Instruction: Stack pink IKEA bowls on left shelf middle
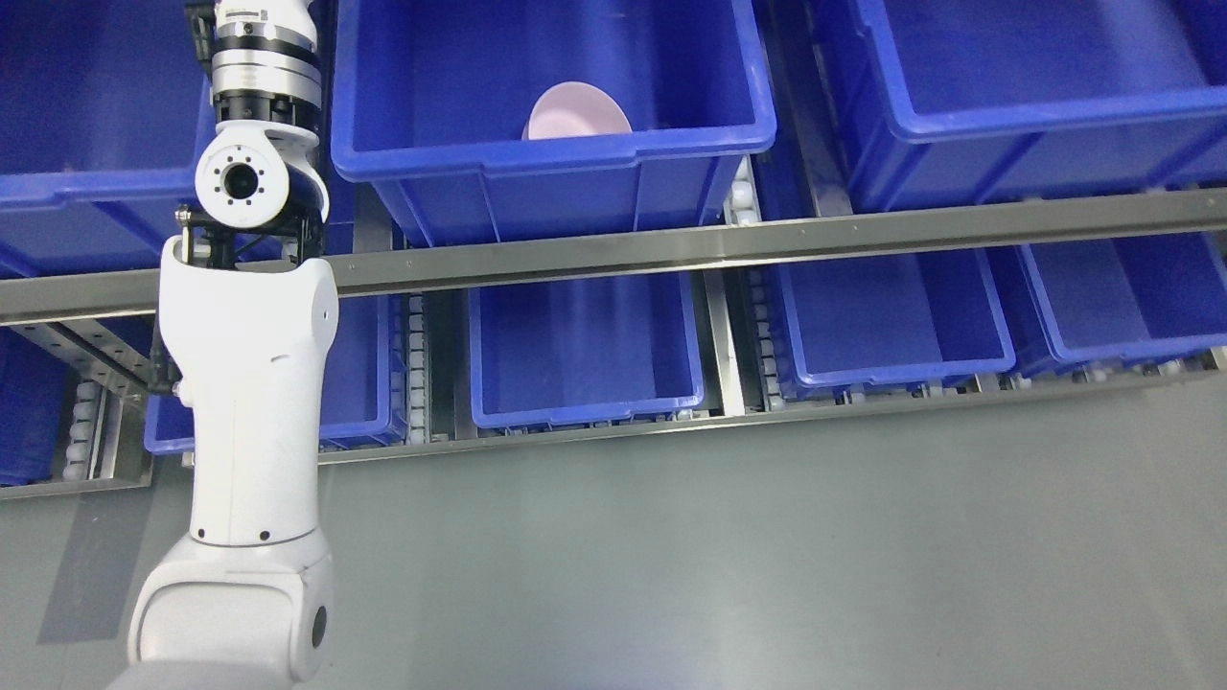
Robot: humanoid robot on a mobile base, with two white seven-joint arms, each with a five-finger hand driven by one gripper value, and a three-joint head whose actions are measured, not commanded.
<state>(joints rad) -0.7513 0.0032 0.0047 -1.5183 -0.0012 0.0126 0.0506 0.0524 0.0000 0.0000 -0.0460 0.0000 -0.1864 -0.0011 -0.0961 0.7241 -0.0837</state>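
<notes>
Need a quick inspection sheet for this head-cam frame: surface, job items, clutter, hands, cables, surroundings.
Surface: grey floor below the shelving, bare where visible.
Job's things: one pale pink round bowl inside the upper middle blue plastic bin, partly hidden by the bin's front wall.
Clutter: nothing seen.
Hands: white left arm reaches up past the top edge; its hand is out of frame. Right arm not in view.
Cables: nothing seen.
Surroundings: steel shelf rail; more blue plastic bins above and below it, the lower middle bin looks empty.

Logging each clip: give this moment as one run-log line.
left arm: raised toward shelf, hand out of frame | pink bowl: in upper middle blue bin | right arm: unseen
</notes>
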